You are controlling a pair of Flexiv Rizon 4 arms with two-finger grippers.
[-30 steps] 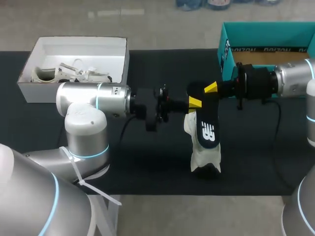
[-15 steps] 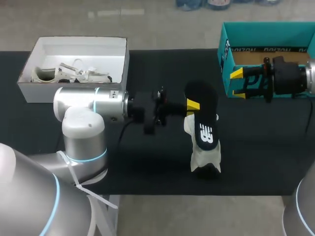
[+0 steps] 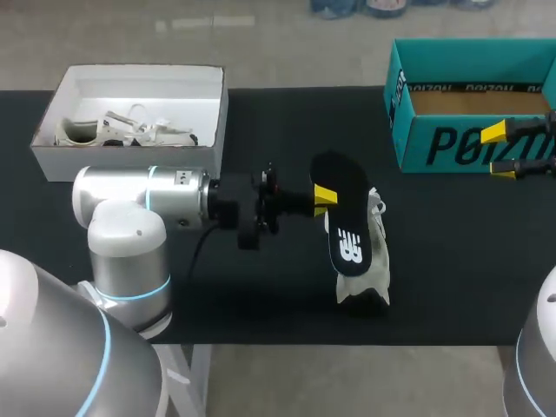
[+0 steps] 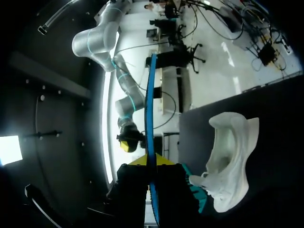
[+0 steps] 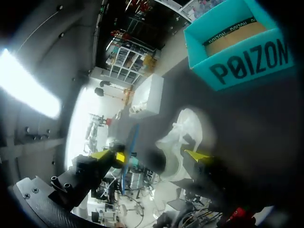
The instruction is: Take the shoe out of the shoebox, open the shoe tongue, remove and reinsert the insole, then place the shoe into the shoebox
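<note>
Over table (image 3: pixel 261 313): left pincer (image 3: pixel 323 196) tight on insole (image 3: pixel 346 228)

Open black table (image 3: pixel 460 234) between the teal box (image 3: pixel 434 148) and the shoe (image 3: pixel 377 261), insole (image 3: pixel 347 217) aloft beside it; white box (image 3: pixel 139 74) rear left.

You see a black surface (image 3: pixel 452 261) bearing a white box (image 3: pixel 139 70) and a teal shoebox (image 3: pixel 443 146). A white shoe (image 3: pixel 370 278) stands between them, toward your near edge.

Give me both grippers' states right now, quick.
Left gripper: closed on the insole.
Right gripper: jaws open, holding nothing.
</note>
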